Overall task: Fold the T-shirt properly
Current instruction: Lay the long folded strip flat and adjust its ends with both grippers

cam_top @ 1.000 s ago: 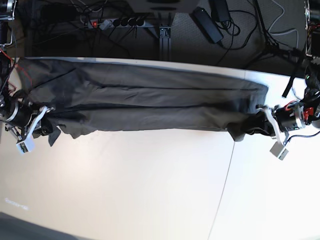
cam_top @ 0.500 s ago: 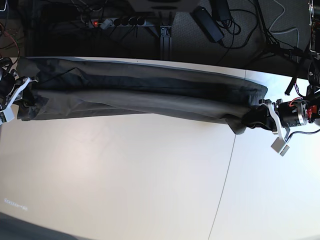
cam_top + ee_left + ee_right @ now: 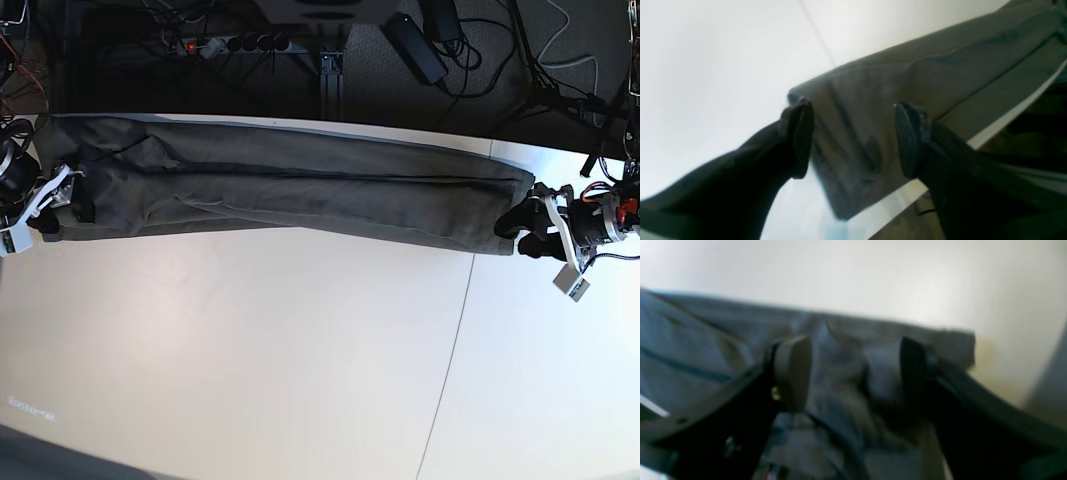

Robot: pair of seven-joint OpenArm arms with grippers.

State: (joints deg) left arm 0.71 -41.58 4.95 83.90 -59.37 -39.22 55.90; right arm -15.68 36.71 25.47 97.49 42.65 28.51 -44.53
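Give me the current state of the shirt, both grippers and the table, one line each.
T-shirt: folded into a long narrow band, lying flat along the table's far edge.
left gripper: open, jaws spread over the shirt's end, not clamping it.
right gripper: open, jaws either side of bunched cloth.
table: white, bare in front of the shirt.
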